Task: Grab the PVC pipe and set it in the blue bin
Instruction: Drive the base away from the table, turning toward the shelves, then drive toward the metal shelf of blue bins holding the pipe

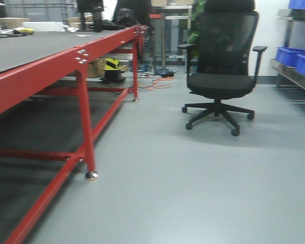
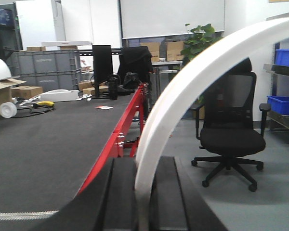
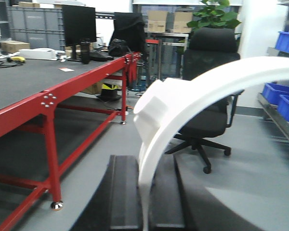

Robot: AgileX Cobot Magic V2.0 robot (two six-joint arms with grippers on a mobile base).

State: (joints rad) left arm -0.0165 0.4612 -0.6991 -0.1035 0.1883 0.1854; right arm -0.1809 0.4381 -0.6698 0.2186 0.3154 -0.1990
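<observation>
In the left wrist view my left gripper [image 2: 144, 164] is shut on a white arched PVC pipe [image 2: 183, 86], which rises from between the black pads and curves up to the right. In the right wrist view my right gripper [image 3: 144, 162] is shut on another white arched PVC pipe [image 3: 197, 89] with a blocky step on its outer curve. Blue bins [image 1: 294, 56] sit on a shelf at the right; they also show as blue bins [image 2: 282, 103] and blue bins [image 3: 279, 94] in the wrist views. Neither gripper shows in the front view.
A long red-framed table [image 1: 81, 56] with a dark top runs along the left, its foot [image 1: 91, 176] on the grey floor. A black office chair [image 1: 221, 76] stands ahead, left of the shelf. Cables and boxes lie under the table's far end.
</observation>
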